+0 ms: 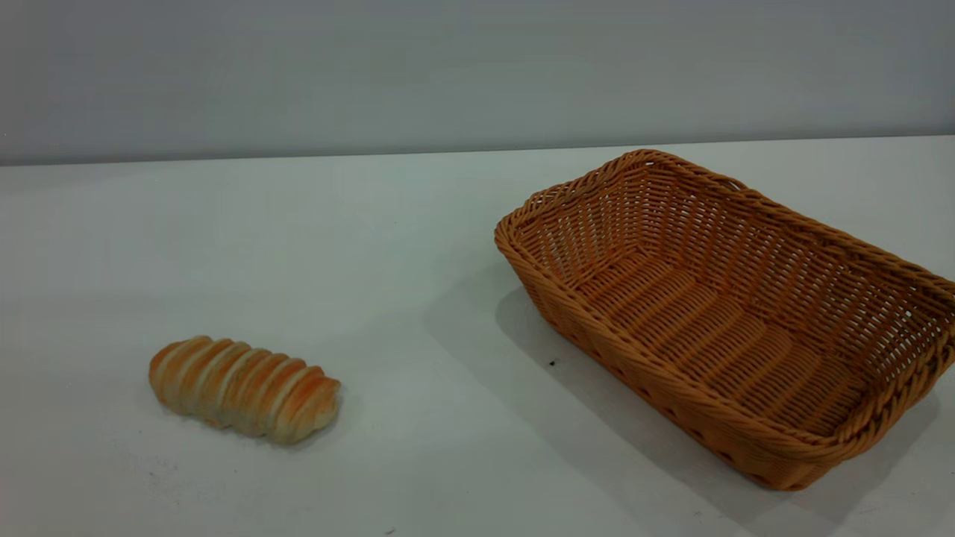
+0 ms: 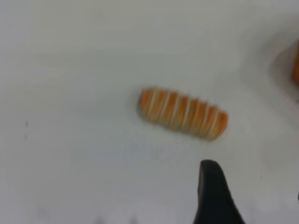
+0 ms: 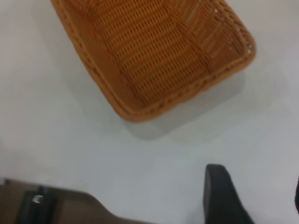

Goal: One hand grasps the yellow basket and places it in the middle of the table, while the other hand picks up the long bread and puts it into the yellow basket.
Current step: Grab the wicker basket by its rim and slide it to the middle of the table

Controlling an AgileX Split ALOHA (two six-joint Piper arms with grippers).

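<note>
A white worktop (image 1: 418,224); the long bread (image 1: 245,389) lies at eight o'clock, the empty basket (image 1: 813,436) at three o'clock, well apart; nothing is gripped yet. Each wrist view shows one dark finger, so neither claw's spread can be told; next, one claw must take the basket's rim.

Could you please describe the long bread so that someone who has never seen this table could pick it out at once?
Start with the white table and find the big wicker basket on its right side in the exterior view. Well apart from it, on the left near the front, lies the long bread, flat on the tabletop. It is far smaller than the basket, an oblong loaf with golden-orange crust crossed by pale cream stripes.
</note>
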